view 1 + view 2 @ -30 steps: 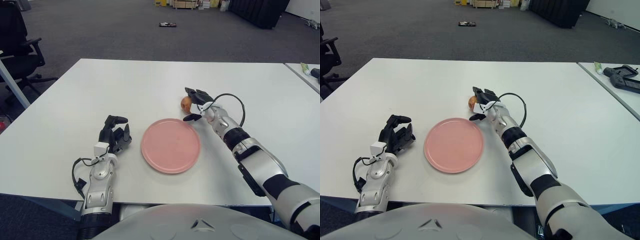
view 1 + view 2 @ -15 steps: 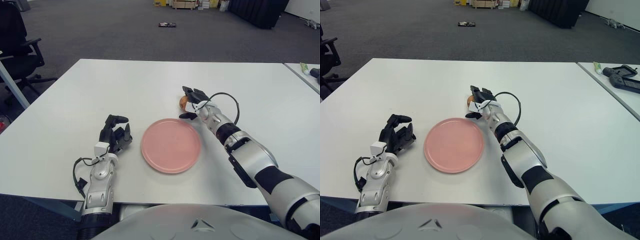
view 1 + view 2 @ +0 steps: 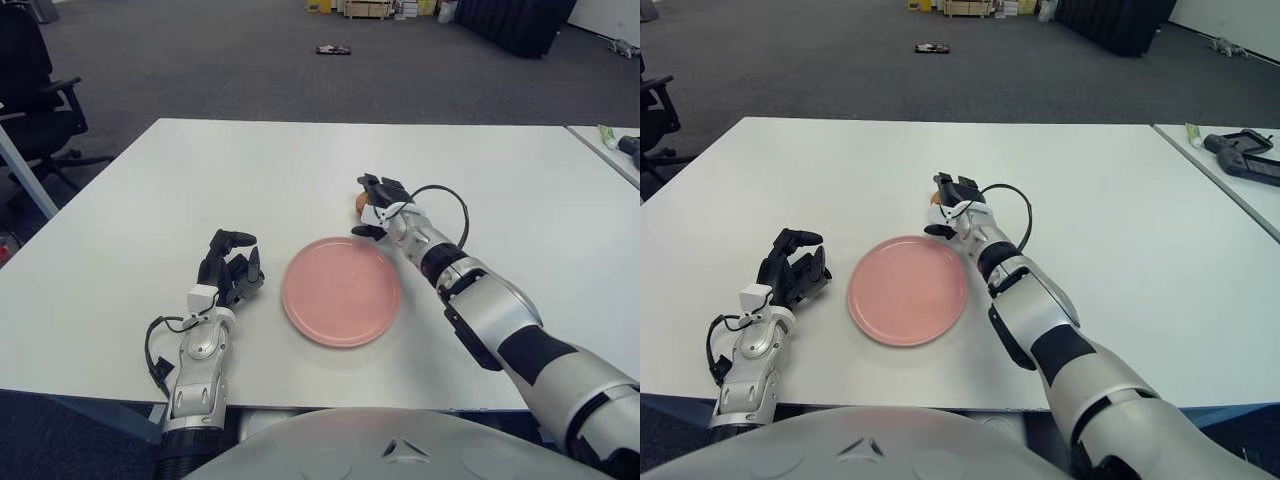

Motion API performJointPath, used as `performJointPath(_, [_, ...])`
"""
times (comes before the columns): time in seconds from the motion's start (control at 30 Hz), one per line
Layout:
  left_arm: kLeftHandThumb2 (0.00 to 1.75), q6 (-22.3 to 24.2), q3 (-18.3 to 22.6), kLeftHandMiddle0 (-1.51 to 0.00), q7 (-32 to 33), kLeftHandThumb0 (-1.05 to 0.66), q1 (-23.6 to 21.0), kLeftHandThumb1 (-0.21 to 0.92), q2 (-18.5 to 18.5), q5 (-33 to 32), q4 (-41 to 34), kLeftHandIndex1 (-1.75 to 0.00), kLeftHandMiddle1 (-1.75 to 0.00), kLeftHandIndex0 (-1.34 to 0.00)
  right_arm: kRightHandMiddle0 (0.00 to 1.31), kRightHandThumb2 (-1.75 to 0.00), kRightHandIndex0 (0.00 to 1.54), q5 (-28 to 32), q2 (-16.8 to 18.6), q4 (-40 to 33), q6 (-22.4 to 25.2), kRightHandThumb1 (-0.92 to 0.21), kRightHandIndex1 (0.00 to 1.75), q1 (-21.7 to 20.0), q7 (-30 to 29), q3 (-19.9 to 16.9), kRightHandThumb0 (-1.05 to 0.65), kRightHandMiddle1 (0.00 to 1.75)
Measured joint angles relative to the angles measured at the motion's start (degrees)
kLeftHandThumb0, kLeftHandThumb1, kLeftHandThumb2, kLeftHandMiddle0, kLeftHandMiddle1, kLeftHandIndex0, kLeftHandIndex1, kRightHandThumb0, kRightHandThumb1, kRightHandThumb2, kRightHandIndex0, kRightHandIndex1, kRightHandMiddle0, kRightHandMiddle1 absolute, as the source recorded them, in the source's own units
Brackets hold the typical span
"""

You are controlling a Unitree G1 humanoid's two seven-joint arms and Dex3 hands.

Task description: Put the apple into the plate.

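Note:
A small reddish-yellow apple sits between the open fingers of my right hand just past the far right rim of the pink plate. The hand's fingers are spread over the apple's top and the thumb stands open on its near side, so most of the apple is hidden. It rests on the white table. The same apple shows in the right eye view. My left hand rests on the table left of the plate, fingers relaxed and holding nothing.
A second table at the far right edge holds a green-tipped object and a dark device. A black office chair stands off the table's far left. The near table edge runs just below the plate.
My right hand has moved a little to the left and farther away, along the plate's far right rim. The left hand has not moved.

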Motion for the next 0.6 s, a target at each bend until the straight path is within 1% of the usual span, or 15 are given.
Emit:
performJointPath(0.17, [0.89,-0.1,0.0,-0.83,0.0,-0.39,0.0,0.66,-0.1,0.0,0.0,-1.75,-1.75,-0.35,0.0,-1.0,0.0,-1.2,0.6,1.3,0.6,-0.43,0.69,-0.9,-1.8,1.9,-0.44,0.93])
performJointPath(0.3, [0.89,-0.2,0.0,-0.82,0.0,-0.39,0.2,0.66,-0.2,-0.2,0.0,-1.75,-1.75,-0.35,0.0,-0.98,0.0,-2.1,1.1,1.9,1.1,-0.45,0.83,-1.0,-3.3,3.2,-0.45,1.04])
performJointPath(0.4, [0.87,-0.2,0.0,-0.81,0.0,-0.38,0.3,0.67,-0.2,-0.3,0.0,-1.75,-1.75,-0.34,0.0,-0.99,0.0,-2.5,1.4,2.2,1.4,-0.44,1.01,-1.0,-4.8,4.0,-0.45,1.22])
performJointPath(0.43, [0.87,-0.2,0.0,-0.81,0.0,-0.38,0.3,0.68,-0.2,-0.3,0.0,-1.75,-1.75,-0.34,0.0,-1.0,0.0,-2.5,1.5,2.3,1.4,-0.44,1.03,-1.0,-5.2,4.1,-0.44,1.24])
performJointPath(0.47, [0.86,-0.2,0.0,-0.8,0.0,-0.38,0.3,0.68,-0.2,-0.3,0.0,-1.75,-1.75,-0.34,0.0,-1.02,0.0,-2.6,1.5,2.4,1.5,-0.41,1.12,-1.0,-5.7,4.3,-0.43,1.31])
performJointPath(0.5, [0.86,-0.2,0.0,-0.8,0.0,-0.38,0.3,0.69,-0.2,-0.3,0.0,-1.75,-1.75,-0.34,0.0,-1.03,0.0,-2.6,1.5,2.5,1.5,-0.41,1.15,-1.0,-6.2,4.4,-0.43,1.34])
performJointPath(0.53, [0.84,-0.1,-0.1,-0.8,0.0,-0.38,0.3,0.7,-0.2,-0.2,0.0,-1.75,-1.75,-0.33,0.0,-1.05,0.0,-2.6,1.5,2.6,1.5,-0.38,1.26,-1.0,-6.6,4.5,-0.42,1.45])
performJointPath(0.57, [0.83,-0.1,-0.1,-0.79,0.0,-0.38,0.3,0.71,-0.2,-0.2,-0.1,-1.75,-1.75,-0.32,0.0,-1.07,0.0,-2.6,1.5,2.6,1.5,-0.36,1.33,-1.0,-7.1,4.6,-0.41,1.53])
performJointPath(0.6, [0.82,-0.1,-0.1,-0.79,0.0,-0.38,0.3,0.71,-0.3,-0.2,-0.1,-1.75,-1.75,-0.32,0.0,-1.09,0.0,-2.6,1.5,2.7,1.5,-0.34,1.46,-1.0,-7.4,4.7,-0.4,1.61])
